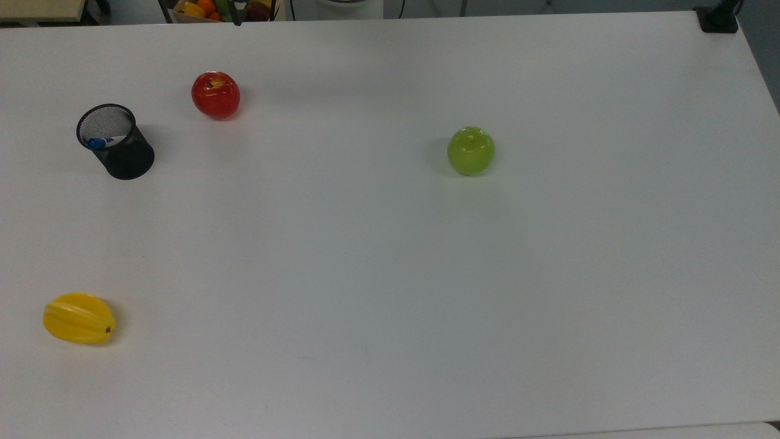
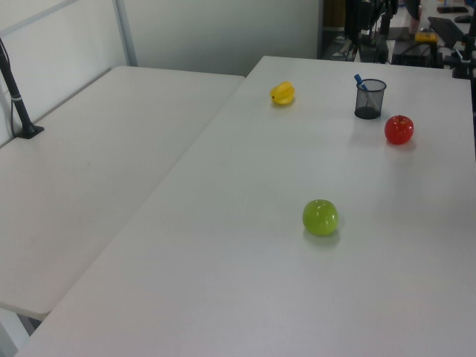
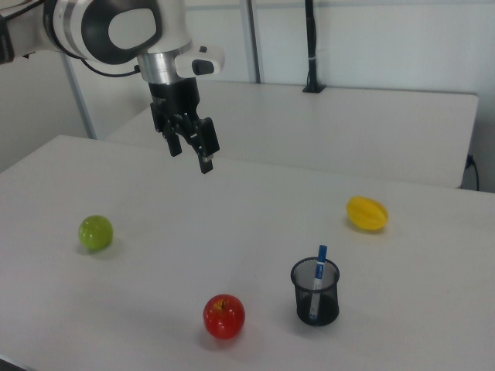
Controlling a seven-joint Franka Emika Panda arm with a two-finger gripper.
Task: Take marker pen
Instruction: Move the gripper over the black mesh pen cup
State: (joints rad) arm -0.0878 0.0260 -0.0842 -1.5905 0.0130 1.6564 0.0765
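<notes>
The marker pen (image 3: 319, 270), white with a blue cap, stands cap-up inside a black mesh cup (image 3: 315, 297) on the white table. In the top view its blue cap (image 1: 95, 144) leans on the cup's rim (image 1: 105, 125) at the top view's left. The left view shows the marker pen (image 2: 359, 80) poking out of the cup (image 2: 370, 103). My gripper (image 3: 189, 154) hangs high above the table in the right view, well to the right view's left of the cup and far from it. It is open, with nothing between its fingers.
A red apple (image 3: 224, 315) lies close beside the cup. A green apple (image 3: 96, 232) sits below the gripper's side of the table (image 3: 232, 232). A yellow starfruit (image 3: 366, 213) lies beyond the cup. A second table (image 2: 111, 149) adjoins this one.
</notes>
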